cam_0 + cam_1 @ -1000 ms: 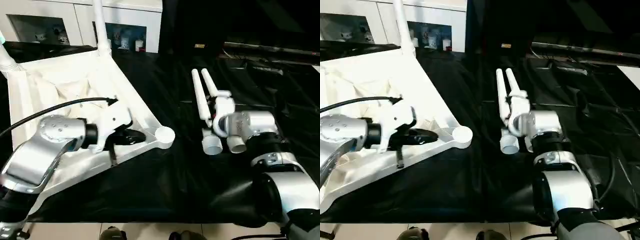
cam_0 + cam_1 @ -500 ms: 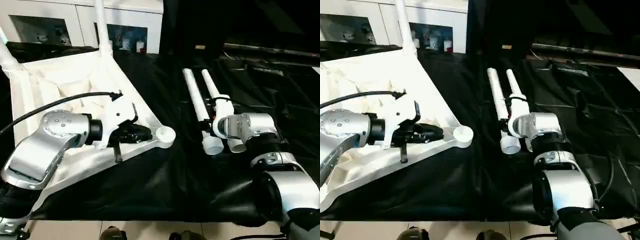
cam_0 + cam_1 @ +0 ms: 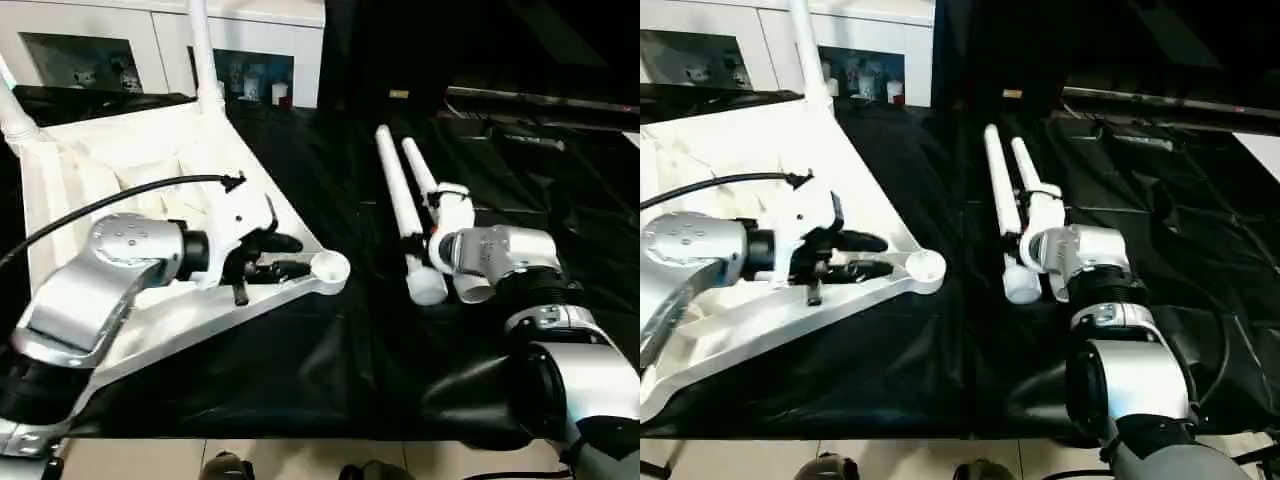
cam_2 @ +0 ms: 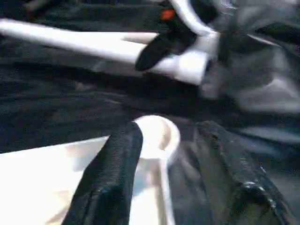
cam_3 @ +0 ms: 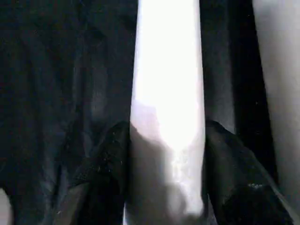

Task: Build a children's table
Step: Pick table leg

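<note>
Cloth [image 3: 330,350], black and creased, covers the whole work surface and is the biggest thing in sight. On it, from about 9 to 11 o'clock of the head view, lies the top [image 3: 120,165] upside down, white, its ribbed underside up, one long edge running toward 4 o'clock and ending in a round socket [image 3: 329,267] near the centre. Two legs already stand in sockets along its far edge: one [image 3: 203,50] rising at 11 o'clock, another [image 3: 14,112] at 10 o'clock by the frame edge. Behind them, at 11 to 12 o'clock, stands a white cabinet [image 3: 150,40] with small items behind glass; a dark bench [image 3: 540,100] crosses the far side at 1 to 2 o'clock. Two loose legs lie side by side on the cloth just right of centre, pointing toward 12 o'clock: the left one [image 3: 398,200] and the right one [image 3: 425,180], thick ends nearest the robot. The left arm's silver forearm [image 3: 90,290] lies over the top and hides much of its near edge; a black cable [image 3: 110,200] arcs above it. The left gripper [image 3: 283,256] hangs at the socket with its fingers [image 4: 112,173] spread, one over the top's edge, the other over the cloth, pinching nothing. The right gripper [image 5: 164,187] reaches from 4 o'clock and straddles the left loose leg, a finger [image 5: 105,173] on each side; whether they press on it I cannot tell. The right forearm [image 3: 500,255] hides the right leg's thick end in part.
</note>
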